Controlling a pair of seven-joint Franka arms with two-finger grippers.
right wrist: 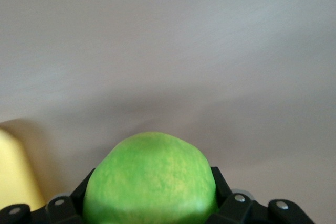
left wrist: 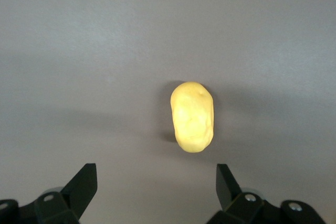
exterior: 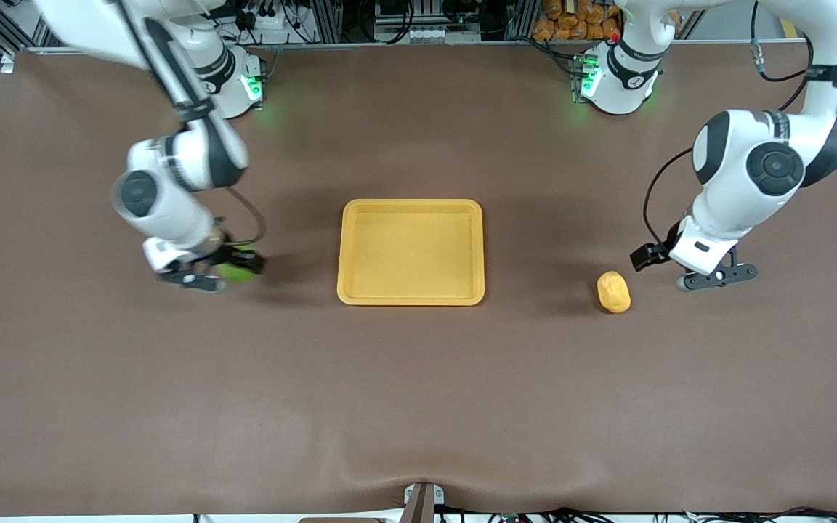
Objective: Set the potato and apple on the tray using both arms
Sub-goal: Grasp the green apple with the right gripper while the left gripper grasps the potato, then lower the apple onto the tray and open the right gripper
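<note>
Looking at clearance first: the tray (exterior: 411,252) sat mid-bench with bare brown bench (exterior: 418,407) on every side of it, so you had open room at both of its ends and a wide empty strip on the side nearer the front camera.

The right gripper (exterior: 233,269) was down toward the right arm's end of the bench, well apart from the tray, jaws closed on the apple (exterior: 237,270). In the right wrist view the apple (right wrist: 151,179) filled the gap between the fingers (right wrist: 231,203): round, bright green, faint yellowish mottling. A yellow tray edge (right wrist: 16,174) showed at the frame border.

The left gripper (exterior: 694,270) was toward the left arm's end, jaws wide open with nothing between them. The potato (exterior: 613,291) lay on the bench just beside it, between gripper and tray, apart from both. Left wrist view: potato (left wrist: 192,116) oblong, yellow, lumpy, slightly dimpled, lying clear of the open fingers (left wrist: 81,187).
</note>
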